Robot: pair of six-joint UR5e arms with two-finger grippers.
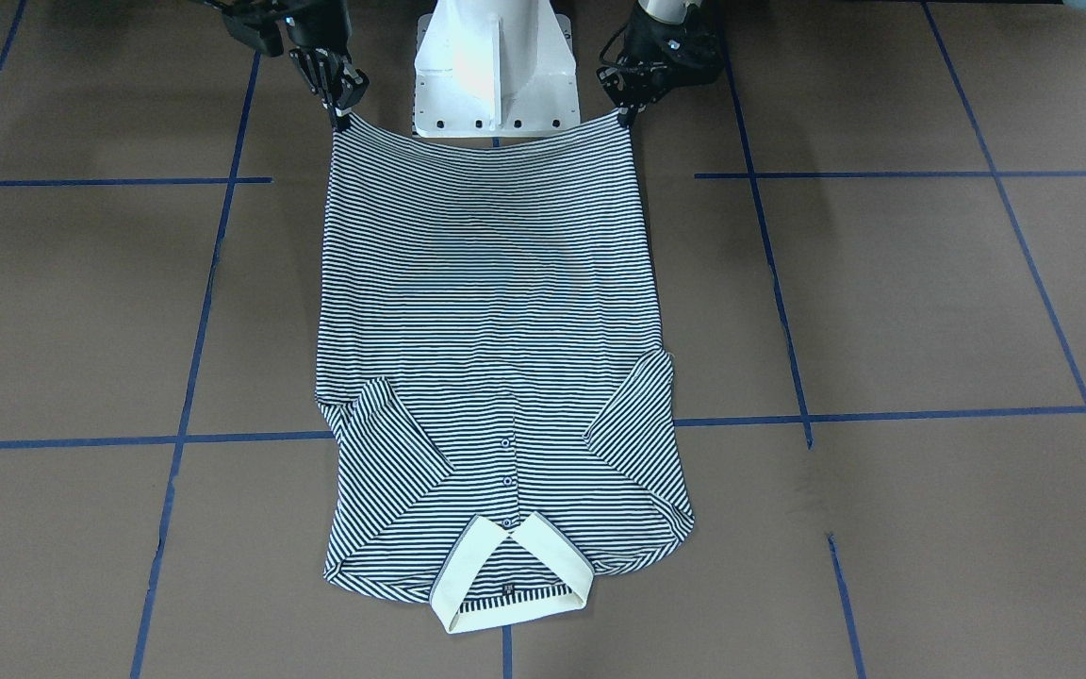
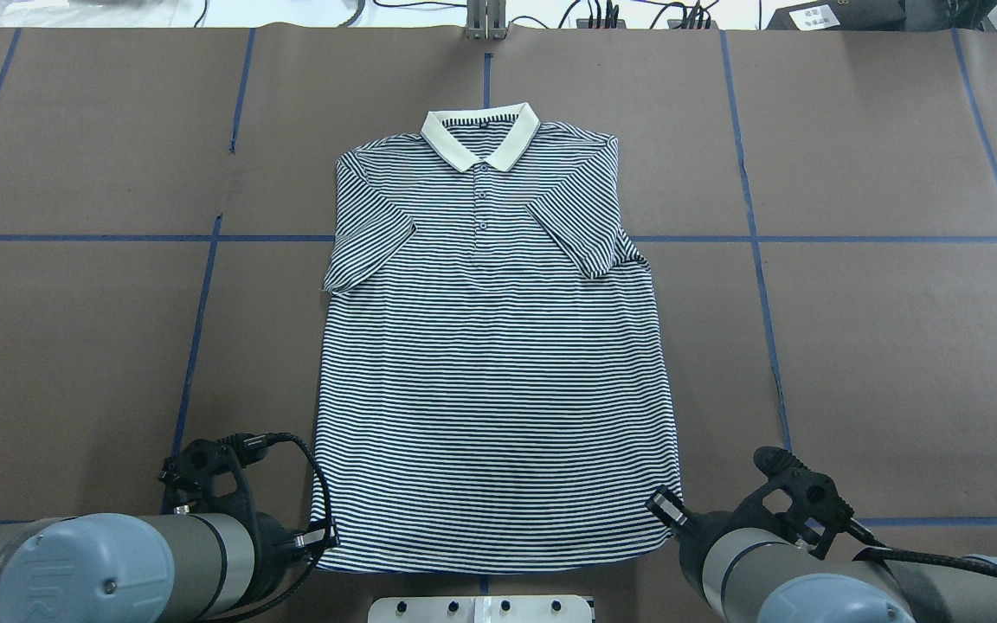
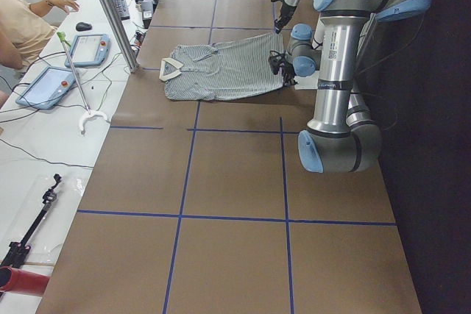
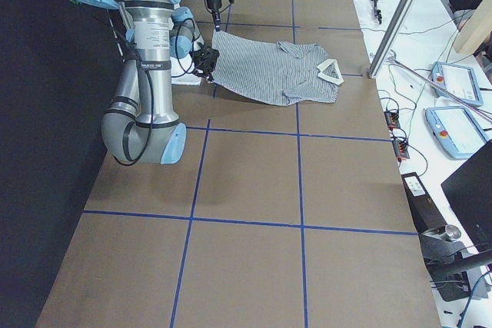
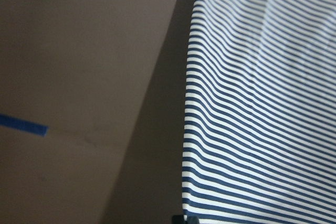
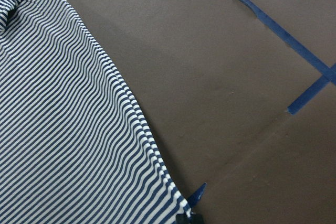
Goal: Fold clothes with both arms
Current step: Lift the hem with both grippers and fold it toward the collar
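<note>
While my left arm [image 2: 100, 567] and right arm [image 2: 793, 580] each have jaws clamped on a hem [image 2: 498, 562] corner, shirt [image 2: 498, 363] lies face-up on counter [image 2: 853, 346], collar [image 2: 481, 143] far from base [image 1: 496, 66] | risk I see: uneven lift skews fold; thin pinch slips; tucked sleeves [image 2: 373, 234] flop open.

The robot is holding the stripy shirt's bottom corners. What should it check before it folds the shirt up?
1. Left jaws shut on the shirt at its hem corner: ok.
2. Right jaws shut on the other hem corner: ok.
3. Both sleeves folded in over the chest: ok.
4. Collar lying flat at the far end: ok.
5. Both corners raised level: ok, with a slight sag between them.
6. Both cloth layers caught in each pinch: cannot tell.
</note>
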